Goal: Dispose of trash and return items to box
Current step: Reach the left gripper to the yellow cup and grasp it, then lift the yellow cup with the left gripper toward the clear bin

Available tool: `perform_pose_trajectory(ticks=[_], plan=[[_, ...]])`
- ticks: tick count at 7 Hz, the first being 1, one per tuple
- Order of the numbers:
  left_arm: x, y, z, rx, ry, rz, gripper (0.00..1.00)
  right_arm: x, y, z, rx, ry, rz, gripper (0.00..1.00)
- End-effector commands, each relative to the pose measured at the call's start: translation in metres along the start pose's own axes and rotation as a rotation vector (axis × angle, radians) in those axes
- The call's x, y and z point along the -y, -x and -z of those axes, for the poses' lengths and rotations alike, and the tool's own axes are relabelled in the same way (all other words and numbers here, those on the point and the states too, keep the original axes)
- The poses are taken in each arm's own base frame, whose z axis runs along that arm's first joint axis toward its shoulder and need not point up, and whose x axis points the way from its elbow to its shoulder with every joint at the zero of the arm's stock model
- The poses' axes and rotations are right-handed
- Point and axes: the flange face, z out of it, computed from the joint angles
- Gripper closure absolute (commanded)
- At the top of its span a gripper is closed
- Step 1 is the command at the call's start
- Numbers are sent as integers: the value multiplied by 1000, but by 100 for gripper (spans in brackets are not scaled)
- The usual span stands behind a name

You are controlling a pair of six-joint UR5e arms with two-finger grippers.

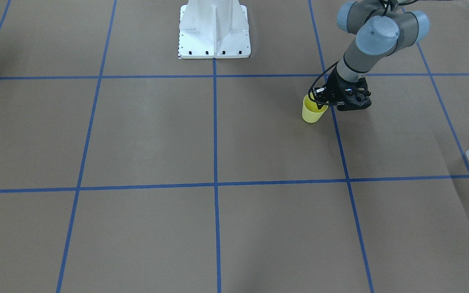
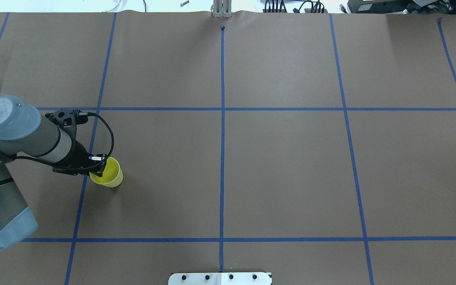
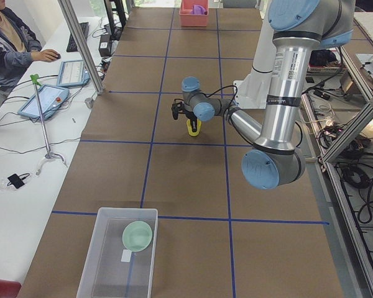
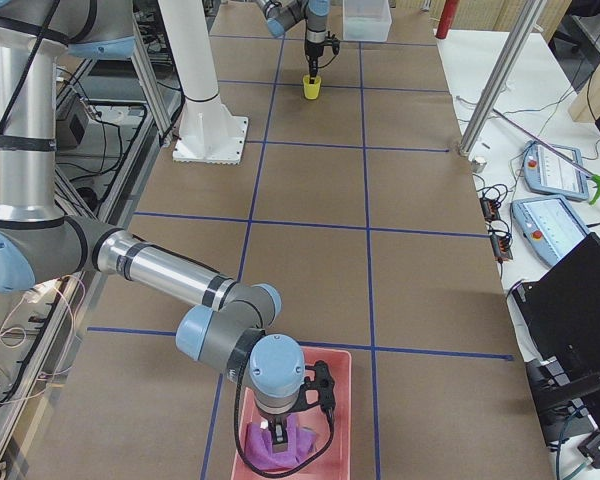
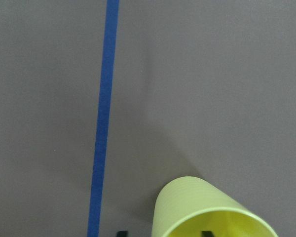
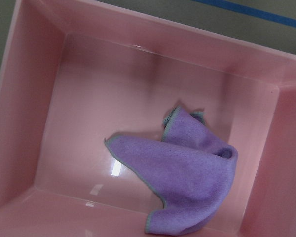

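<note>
- Near your left arm, on the brown paper counter (image 2: 283, 170), the smooth yellow plastic cup (image 1: 312, 116) stands upright just beside a blue tape line (image 5: 104, 98), well apart from the box.
- Your left claw (image 2: 98, 171) sits at the cup's rim with its jaws apart. One fingertip (image 5: 205, 233) is inside the cup and the other outside. The wall runs between them and is not pinched, as far as the left wrist view shows.
- The translucent frosted-white plastic box (image 3: 90, 261) sits at the counter's end on the left arm's side. A pale green round dish (image 3: 137, 236) lies inside it.
- Your right claw (image 4: 280, 428) hangs over the pink plastic bin (image 4: 338, 400) at the opposite end, just above the crumpled purple cloth (image 6: 187, 182) lying in it. Only the side view shows this claw, so you cannot tell whether it is wide or closed.
- Progress, as a judgement: the dish looks returned and the cloth looks binned. The cup is the only loose item in view, so you look close to the end.
- Left to do: close on the cup wall, lift it, carry it to the box and let go inside.
</note>
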Motion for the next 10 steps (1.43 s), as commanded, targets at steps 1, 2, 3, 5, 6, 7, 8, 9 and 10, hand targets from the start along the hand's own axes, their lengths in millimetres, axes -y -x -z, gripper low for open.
perform_pose_trajectory(ticks=[1,2,3,5,6,7,8,9,10], plan=[[20,4,41,-68,15,25,100,0,0,1,-1,-2,1,0],[61,49,96,-145,38,25,100,2,2,4,-5,-7,6,0],[89,120,132,-152,-6,-32,100,5,6,7,6,-22,11,0],[154,311,159,-26,-99,-234,100,31,35,29,30,-79,-62,0],[195,385,161,14,-92,-308,100,50,63,51,15,-110,-77,0],[238,447,179,53,-109,-352,100,63,99,60,9,-118,-102,0],[269,495,187,86,-95,-387,100,73,130,64,12,-116,-116,0],[295,540,190,126,-62,-412,100,85,156,67,26,-117,-133,0],[304,569,180,161,-58,-410,100,93,175,69,31,-117,-129,0]])
